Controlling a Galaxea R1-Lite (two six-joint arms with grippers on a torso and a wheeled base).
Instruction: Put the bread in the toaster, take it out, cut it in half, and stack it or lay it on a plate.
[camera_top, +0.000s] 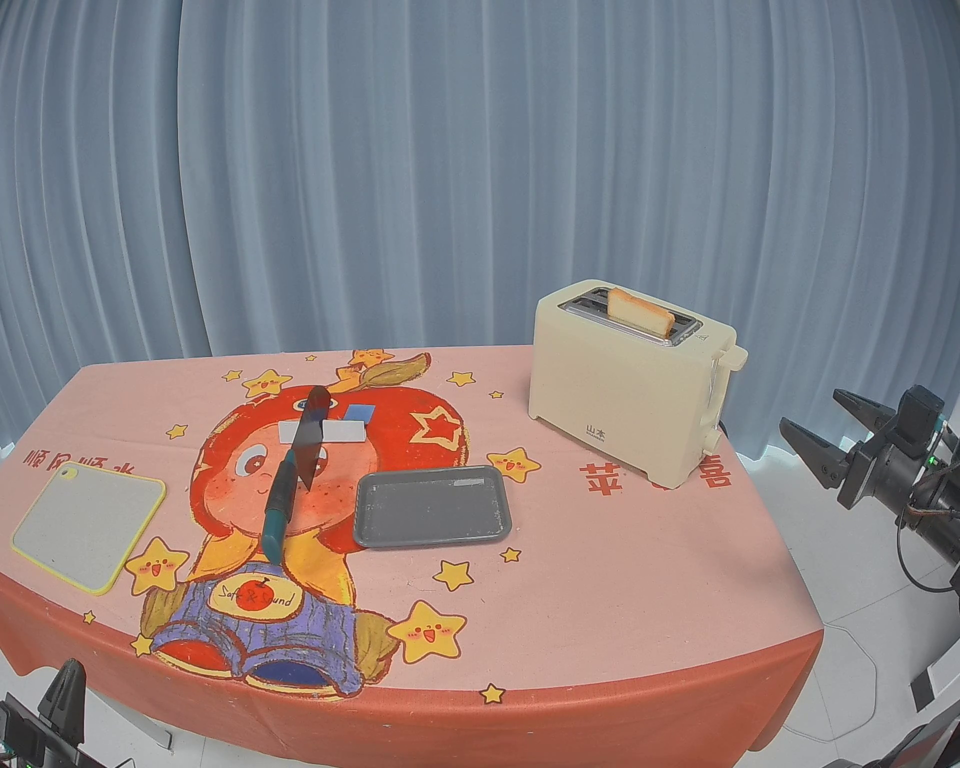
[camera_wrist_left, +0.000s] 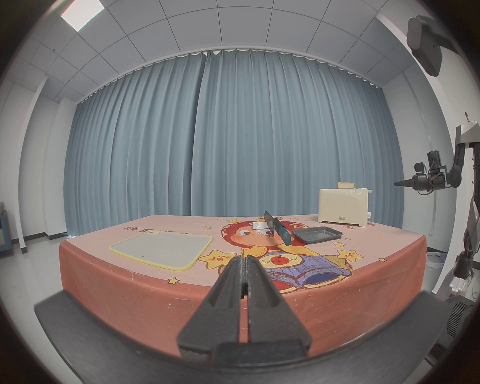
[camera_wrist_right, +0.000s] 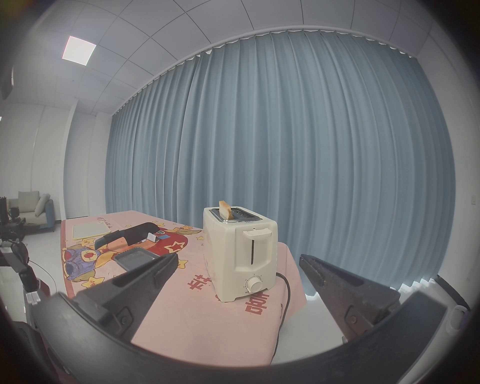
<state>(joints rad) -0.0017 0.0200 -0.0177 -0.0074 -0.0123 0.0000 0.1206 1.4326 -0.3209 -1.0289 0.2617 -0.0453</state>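
On my left, the left gripper (camera_wrist_left: 245, 260) hovers a little above table height in front of the near left part of the table (camera_top: 620, 600), with its fingers pressed together on nothing. On the tablecloth's left side lies a pale cutting board (camera_top: 88, 522) with a yellow rim, flat and bare.

Right of the board, well apart from it, I see the knife (camera_top: 295, 470). Its long axis runs near to far, leaning slightly right. The teal handle is at the near end and the dark blade points away from me. The blade is propped on a small white block (camera_top: 322, 431), so the knife sits tilted rather than flat. Just right of the handle lies the grey tray (camera_top: 432, 506), its long side running left to right.

Farther right, toward the far edge, stands the cream toaster (camera_top: 630, 385). Its lever and dial are on its right-hand end, and a black cord trails from that side. The bread (camera_top: 640, 311) stands on edge in a top slot with its upper part sticking out. Its long axis follows the slot, from far left to near right. I cannot tell which slot it is in.

Past the table's right edge, the right gripper (camera_top: 835, 430) hovers at about toaster height, clear of everything. Its fingers are spread wide and point toward the toaster.
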